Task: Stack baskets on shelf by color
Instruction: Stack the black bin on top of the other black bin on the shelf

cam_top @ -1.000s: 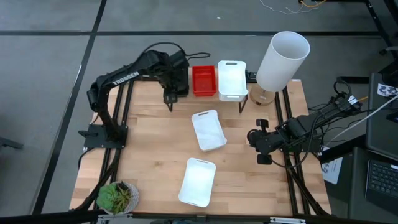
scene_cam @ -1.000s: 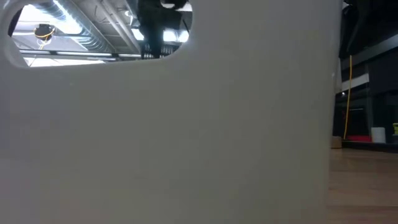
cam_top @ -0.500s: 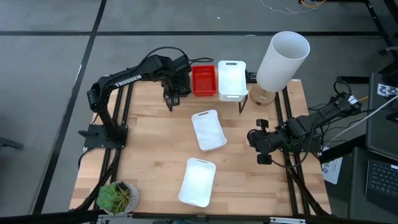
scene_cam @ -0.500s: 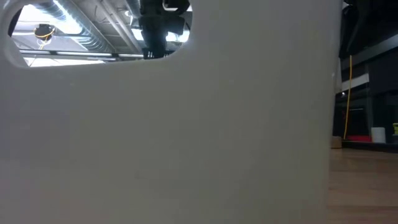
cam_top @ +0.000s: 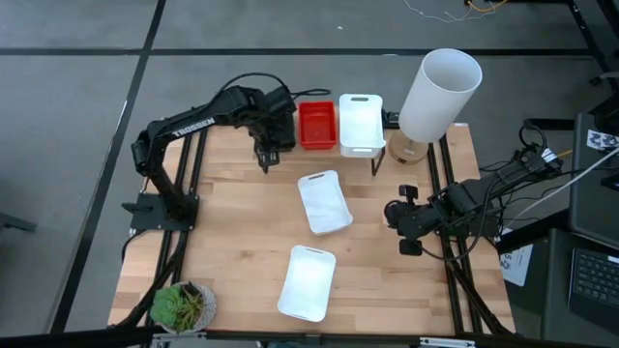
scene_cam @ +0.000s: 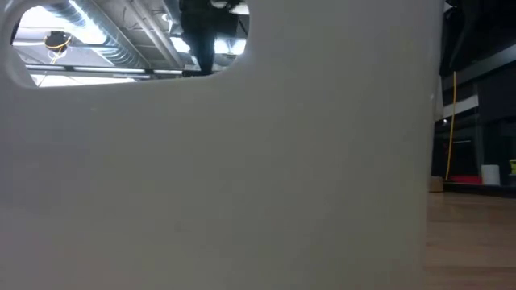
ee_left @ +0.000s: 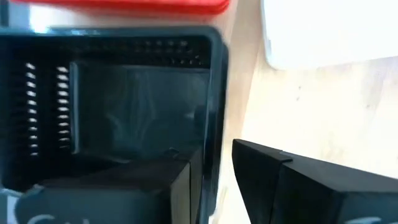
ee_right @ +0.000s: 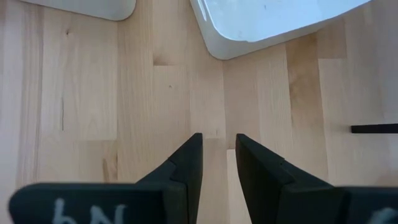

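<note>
A red basket and a white basket sit side by side on the shelf at the table's far edge. My left gripper is at the shelf's left end, part open at a black basket that lies next to the red basket. The arm hides the black basket in the high view. Two more white baskets lie flat on the table, one in the middle and one by the near edge. My right gripper waits part open at the table's right side, just above the wood. My left gripper has opened around the black basket's side wall, near a corner. One finger is inside the basket and the other outside. The fingers come from above. Whether the basket rests on the shelf does not show.
A tall white cylinder stands at the far right corner beside the shelf. A potted plant sits at the near left corner. The near white basket's wall fills the low view. Bare wood lies on the table's left half.
My left arm has shifted slightly at the shelf's left end, the gripper staying almost in place. The baskets on the shelf and on the table have stayed where they were.
</note>
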Controlling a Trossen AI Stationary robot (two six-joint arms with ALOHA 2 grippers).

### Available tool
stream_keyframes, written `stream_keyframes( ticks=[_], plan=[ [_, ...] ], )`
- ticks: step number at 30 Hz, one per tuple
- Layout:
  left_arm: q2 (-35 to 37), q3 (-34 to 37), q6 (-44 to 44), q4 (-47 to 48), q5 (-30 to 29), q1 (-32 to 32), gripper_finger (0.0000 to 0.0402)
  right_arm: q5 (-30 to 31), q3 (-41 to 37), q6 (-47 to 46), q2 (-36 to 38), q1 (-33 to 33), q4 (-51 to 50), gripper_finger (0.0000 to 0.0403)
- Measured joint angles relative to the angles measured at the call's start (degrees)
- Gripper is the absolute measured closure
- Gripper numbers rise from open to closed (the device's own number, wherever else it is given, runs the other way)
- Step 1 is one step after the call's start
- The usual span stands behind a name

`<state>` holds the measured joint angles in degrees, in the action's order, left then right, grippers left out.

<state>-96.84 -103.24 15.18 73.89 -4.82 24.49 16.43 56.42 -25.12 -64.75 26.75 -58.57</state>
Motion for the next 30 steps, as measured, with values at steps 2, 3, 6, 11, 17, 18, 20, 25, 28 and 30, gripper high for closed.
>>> stream_keyframes(
  ticks=[2, 3, 6, 11, 17, 18, 20, 25, 28, 30],
  plan=[
    [1.5, 0.0, 0.0, -0.8, -0.1, -0.6, 0.0325, 0.0, 0.0, 0.0, 0.0, 0.0, 0.0, 0.0306],
    [2.2, 0.0, 0.0, -1.1, -0.3, -0.9, 0.0325, 0.0, 0.0, 0.0, 0.0, 0.0, 0.0, 0.0306],
    [4.0, 0.0, -0.1, -1.6, -1.9, -1.5, 0.0325, 0.0, 0.0, 0.0, 0.0, 0.0, 0.0, 0.0306],
    [4.2, 0.0, -1.6, -1.7, -8.2, -1.9, 0.0325, 0.0, 0.0, -0.2, 0.0, 0.0, 0.0, 0.0306],
    [1.1, 0.0, -3.0, -2.5, -12.4, -1.9, 0.0324, 0.0, 0.0, -0.3, 0.0, 0.0, 0.0, 0.0306],
    [0.7, 0.0, -3.0, -2.4, -12.4, -1.9, 0.0324, 0.0, 0.0, -0.3, 0.0, 0.0, 0.0, 0.0306],
    [0.0, 0.0, -2.9, -2.4, -12.2, -1.9, 0.0324, 0.0, 0.0, -0.3, 0.0, 0.0, 0.0, 0.0306],
    [-0.4, 0.0, -3.1, -2.4, -12.1, -2.6, 0.0324, -0.1, 0.0, -0.2, 0.0, 0.0, 0.0, 0.0306],
    [-0.4, 0.0, -4.4, -2.4, -12.1, -3.2, 0.0324, -0.1, 0.0, -0.2, 0.0, 0.0, 0.0, 0.0306],
    [-0.4, 0.0, -4.6, -2.4, -12.2, -3.6, 0.0324, -0.1, 0.0, -0.2, 0.0, 0.0, 0.0, 0.0306]
  ],
)
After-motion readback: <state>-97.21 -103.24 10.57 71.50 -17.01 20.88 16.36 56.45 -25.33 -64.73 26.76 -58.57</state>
